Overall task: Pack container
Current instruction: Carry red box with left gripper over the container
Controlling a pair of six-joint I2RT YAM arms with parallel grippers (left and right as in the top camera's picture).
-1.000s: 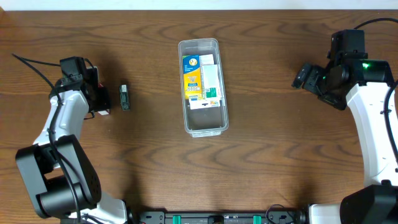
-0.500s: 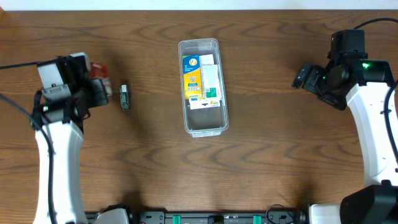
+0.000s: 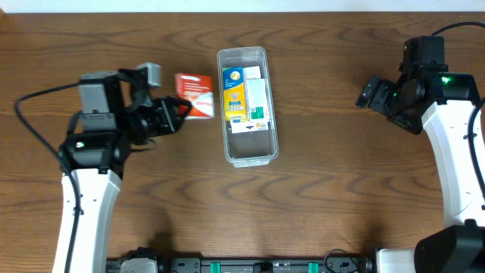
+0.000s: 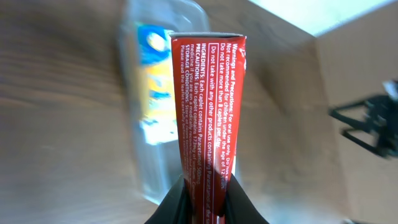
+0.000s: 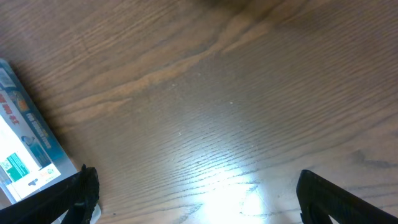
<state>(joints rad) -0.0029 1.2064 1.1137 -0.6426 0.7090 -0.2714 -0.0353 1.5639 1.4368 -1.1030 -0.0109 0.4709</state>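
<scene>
**Pincer (image 3: 184,108) of left arm carrying red box (image 3: 195,95) beside container (image 3: 250,149)**

Overhead view: the clear container lies lengthwise at mid-bench (image 3: 341,189). Its far part holds a yellow carton (image 3: 236,95) and a white carton (image 3: 258,97) side by side; only the near end is bare. The left pincer is clamped on the red box, which hangs just left of the container's far end, outside the rim. Left wrist view: both fingers (image 4: 175,202) press the box's lower edges, its printed side faces the camera, and the blurred container lies beyond it to the left. The right pincer (image 3: 369,94) hovers well to the right of the container. Right wrist view: its fingers (image 5: 84,186) are spread wide with nothing between them.
</scene>
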